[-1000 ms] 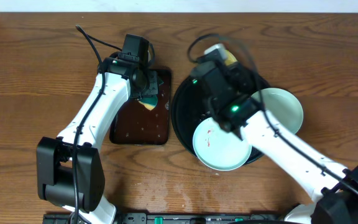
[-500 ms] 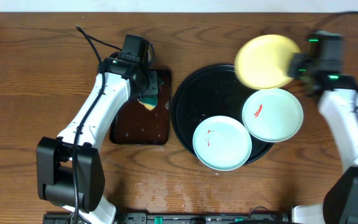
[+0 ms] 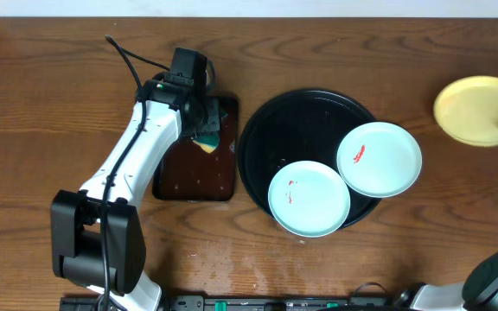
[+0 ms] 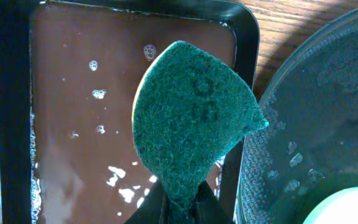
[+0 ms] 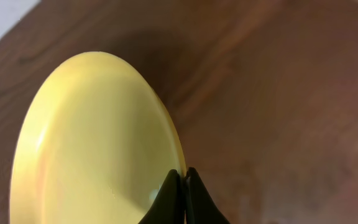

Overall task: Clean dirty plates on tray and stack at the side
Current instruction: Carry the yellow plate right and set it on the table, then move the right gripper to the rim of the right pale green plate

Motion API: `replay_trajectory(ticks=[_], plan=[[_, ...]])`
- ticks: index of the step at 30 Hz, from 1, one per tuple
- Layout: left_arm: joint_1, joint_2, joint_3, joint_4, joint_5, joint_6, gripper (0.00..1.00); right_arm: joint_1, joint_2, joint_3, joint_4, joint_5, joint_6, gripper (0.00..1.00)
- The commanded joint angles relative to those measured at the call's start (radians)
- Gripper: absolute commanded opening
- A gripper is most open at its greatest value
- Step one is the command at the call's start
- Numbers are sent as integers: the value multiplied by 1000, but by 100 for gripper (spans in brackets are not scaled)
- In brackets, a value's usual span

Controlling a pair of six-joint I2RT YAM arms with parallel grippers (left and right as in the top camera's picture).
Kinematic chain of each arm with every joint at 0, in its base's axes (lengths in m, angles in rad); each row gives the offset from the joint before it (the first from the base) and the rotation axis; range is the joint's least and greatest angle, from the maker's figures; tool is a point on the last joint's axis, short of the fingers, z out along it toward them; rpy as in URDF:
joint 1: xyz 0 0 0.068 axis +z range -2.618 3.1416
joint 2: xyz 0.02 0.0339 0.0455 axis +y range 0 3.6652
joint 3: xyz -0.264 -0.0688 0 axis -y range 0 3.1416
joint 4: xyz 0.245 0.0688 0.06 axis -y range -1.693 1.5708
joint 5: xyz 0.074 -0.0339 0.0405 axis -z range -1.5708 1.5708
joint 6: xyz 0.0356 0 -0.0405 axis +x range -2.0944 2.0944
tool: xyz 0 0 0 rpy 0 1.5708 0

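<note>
While the right tool (image 5: 183, 180) is clamped on the rim of the yellow plate (image 3: 478, 111), this plate is at the far right of the desk (image 3: 456, 225), off the black tray (image 3: 305, 117).
Two mint plates (image 3: 309, 197) with red smears lie side by side on that tray; the left tool (image 4: 179, 208) is closed on a green sponge (image 4: 191, 118) over the wet brown tray (image 4: 73, 124).

Robot lab bench setup, wood-grain desk (image 3: 33, 112), white robot arm (image 3: 132, 151) standing at its near edge, loose black cable (image 3: 126, 59), small tray of soapy water (image 4: 73, 93)
</note>
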Motion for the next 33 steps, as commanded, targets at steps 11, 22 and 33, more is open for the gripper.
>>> replay_trajectory(ticks=[11,22,33], plan=[[2,11,6,-3,-9,16,8,-85,144,-48,3,-11,-41,1],[2,11,6,-2,-8,16,8,-85,277,-47,16,-11,-44,35],[2,11,6,-2,-8,16,8,-15,101,107,-216,-93,-35,55]])
